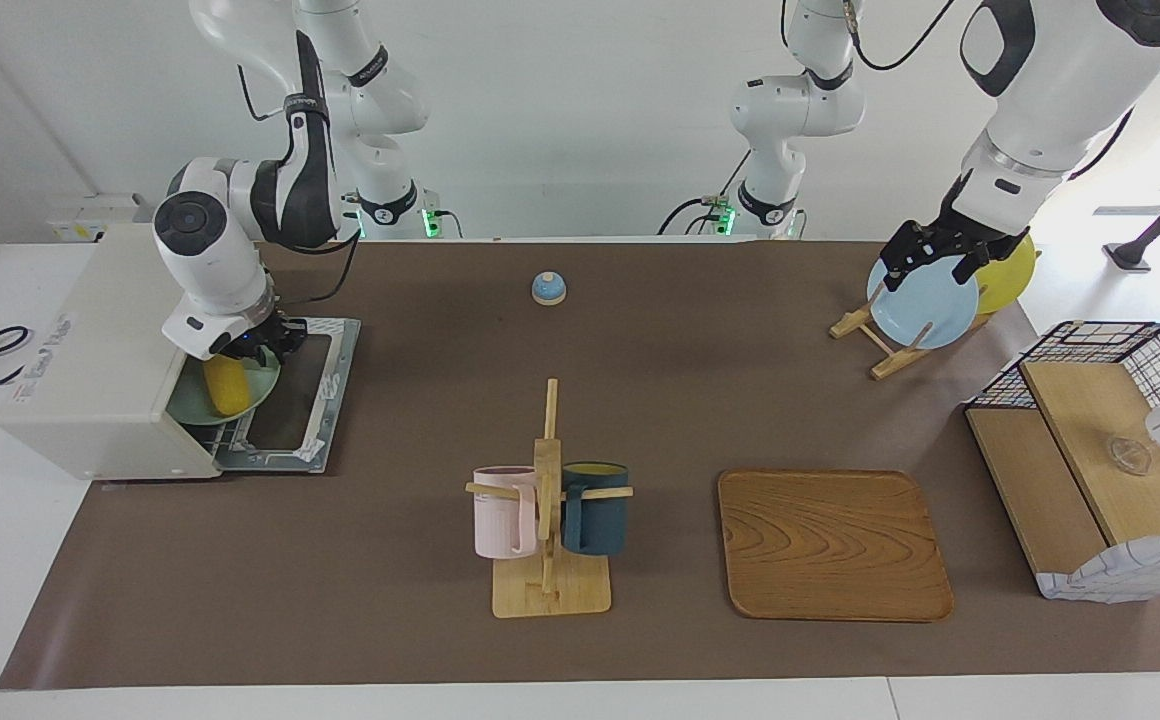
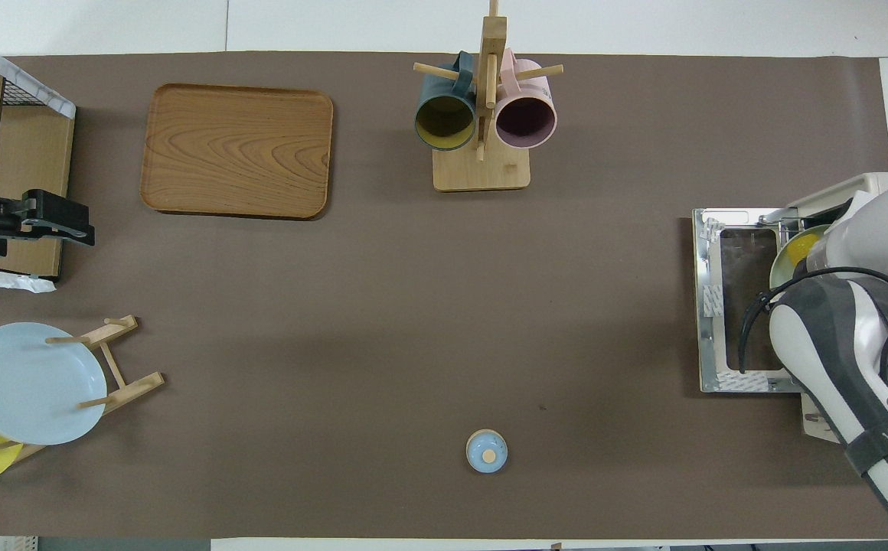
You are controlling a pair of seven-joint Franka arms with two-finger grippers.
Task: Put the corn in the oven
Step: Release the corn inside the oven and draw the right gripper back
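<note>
The corn [image 1: 226, 384] lies on a pale green plate [image 1: 252, 397] at the mouth of the oven [image 1: 105, 350], on the wire rack, with the plate's outer edge over the lowered door [image 1: 302, 388]. The right claw [image 1: 265, 345] sits directly above the plate's rim; whether its fingers grip the rim or stand clear cannot be determined.

Hazards:
- The plate is only partly inside. If released here, it may tip toward the door or block the door from shutting.
- A retreat with the fingers still touching the rim may drag the plate outward and roll the corn off.
- The wrist is close to the oven's top edge; lifting steeply risks contact.

The left claw [image 1: 930, 262] waits, fully spread and empty, above and to one side of the blue plate [image 1: 925, 305] in the rack at the worktop's other end.
</note>
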